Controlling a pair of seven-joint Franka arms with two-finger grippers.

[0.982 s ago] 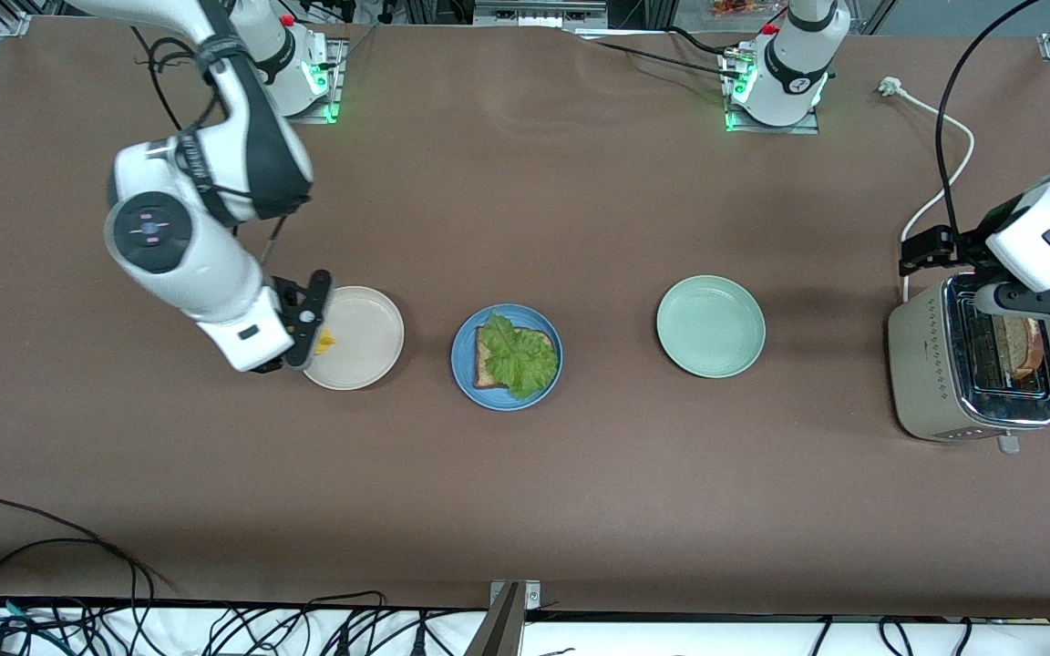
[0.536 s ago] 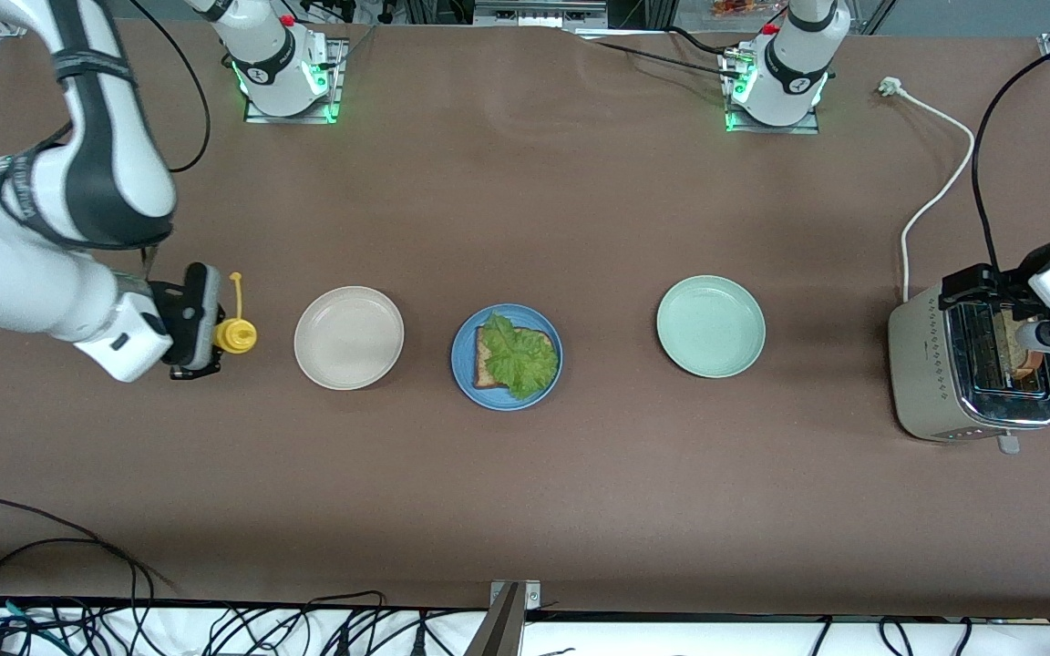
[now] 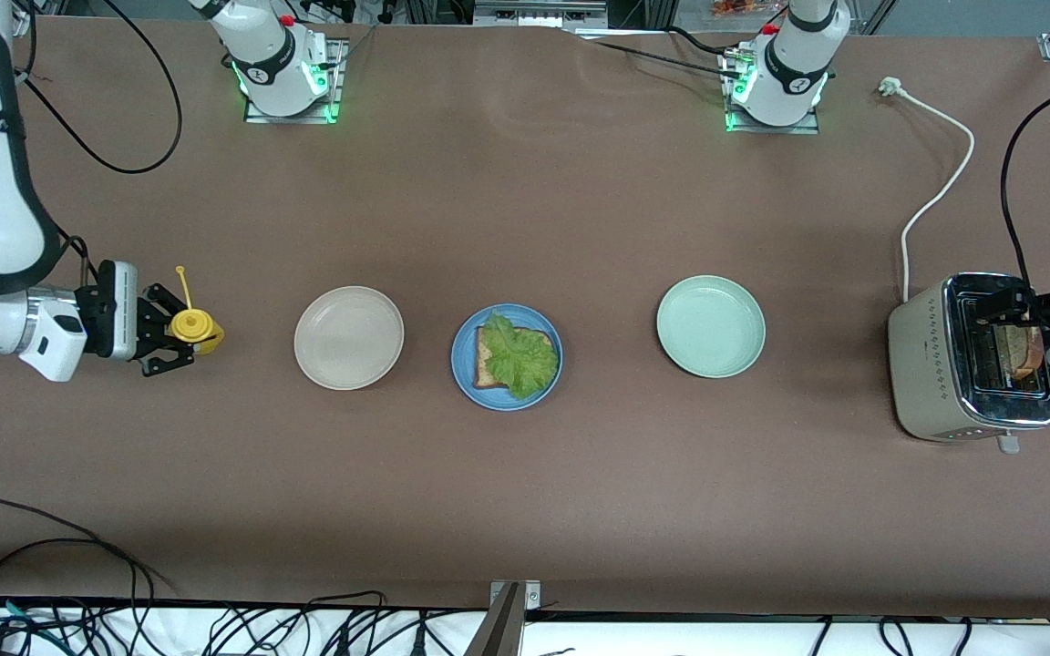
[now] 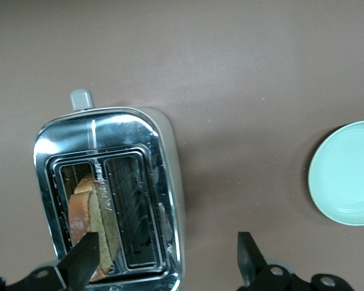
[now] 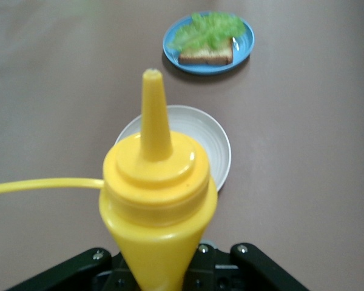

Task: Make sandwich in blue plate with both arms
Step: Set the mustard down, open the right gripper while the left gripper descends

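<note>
The right gripper [image 3: 180, 330], at the right arm's end of the table, is clenched on a yellow squeeze bottle [image 3: 191, 325]. The left gripper [image 4: 167, 257] hangs released over the toaster [image 3: 972, 360], where one bread slice [image 4: 92, 227] waits, apparently only half risen. A skewed descent could strike the slot rim. Three plates: the blue plate [image 3: 463, 375] carries one slice and one lettuce leaf [image 3: 519, 360].
</note>
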